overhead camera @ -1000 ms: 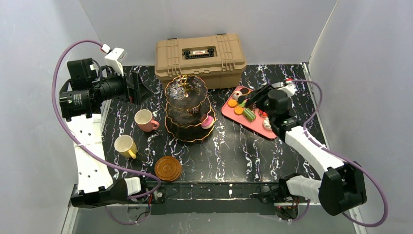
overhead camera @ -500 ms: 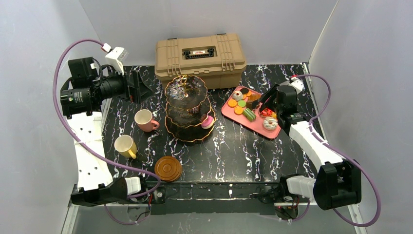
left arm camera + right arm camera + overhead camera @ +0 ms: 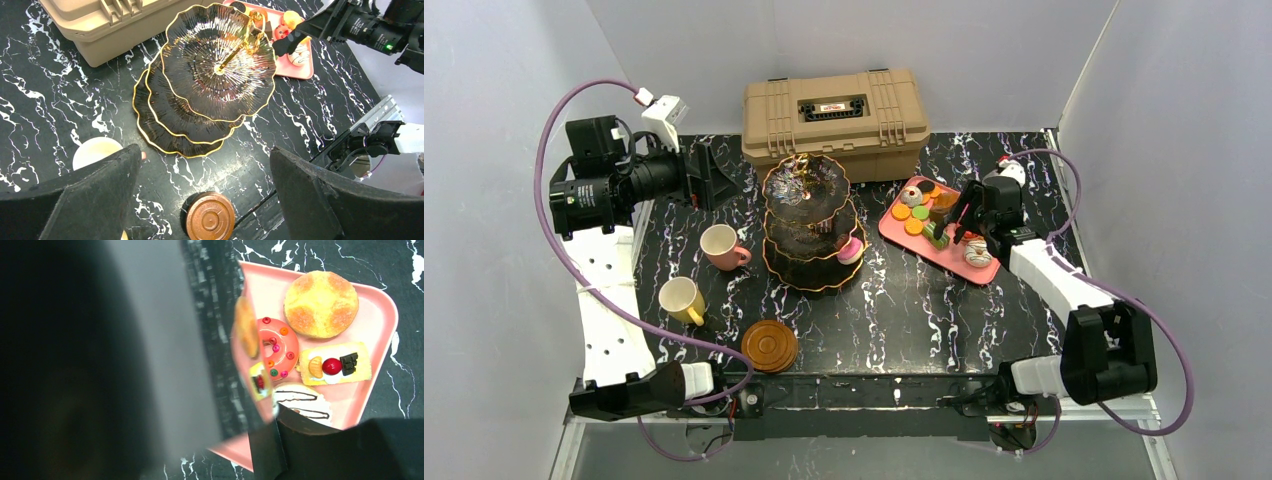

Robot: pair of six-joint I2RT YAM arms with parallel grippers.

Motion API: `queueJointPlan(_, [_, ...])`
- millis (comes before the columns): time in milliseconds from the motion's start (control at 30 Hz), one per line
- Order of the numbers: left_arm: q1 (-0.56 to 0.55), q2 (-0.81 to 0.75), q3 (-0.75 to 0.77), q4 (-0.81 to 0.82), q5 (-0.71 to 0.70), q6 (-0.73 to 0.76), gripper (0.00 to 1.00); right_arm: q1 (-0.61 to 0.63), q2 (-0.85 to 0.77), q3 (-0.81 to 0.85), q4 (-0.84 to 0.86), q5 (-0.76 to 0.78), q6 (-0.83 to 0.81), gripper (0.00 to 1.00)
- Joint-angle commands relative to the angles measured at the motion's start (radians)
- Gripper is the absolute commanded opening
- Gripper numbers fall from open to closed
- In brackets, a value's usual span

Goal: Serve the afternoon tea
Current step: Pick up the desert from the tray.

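Stand [image 3: 200,65] of gold-rimmed scalloped tiers, pink tray [image 3: 382,315], left jaws apart, right jaws apart above tray

The three-tier black scalloped stand [image 3: 809,190] sits before the tan plastic toolbox [image 3: 835,110]; pink pastry tray [image 3: 924,250] right, pink cup [image 3: 721,245] and yellow cup [image 3: 680,298] left, round brown saucers [image 3: 769,345] nearest.

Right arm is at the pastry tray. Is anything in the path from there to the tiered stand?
Nothing visible does. No object lies on the table between the pink tray and the tiered stand. The tan toolbox sits behind both, out of the line. One pink pastry sits on a lower tier, at the edge facing the tray.
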Motion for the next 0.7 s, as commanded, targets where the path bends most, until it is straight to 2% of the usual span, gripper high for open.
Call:
queueJointPlan(0, [0.006, -0.016, 0.004, 0.006, 0.029, -0.003, 0.99, -0.002, 0.036, 0.046, 0.08, -0.022, -0.069, 0.68])
queueJointPlan(500, [0.006, -0.007, 0.014, 0.006, 0.026, -0.003, 0.99, 0.012, 0.089, 0.029, 0.139, -0.07, -0.123, 0.67])
queueJointPlan(667, [0.007, -0.009, 0.017, 0.006, 0.022, 0.0, 0.99, 0.027, 0.096, 0.035, 0.145, -0.08, -0.126, 0.6])
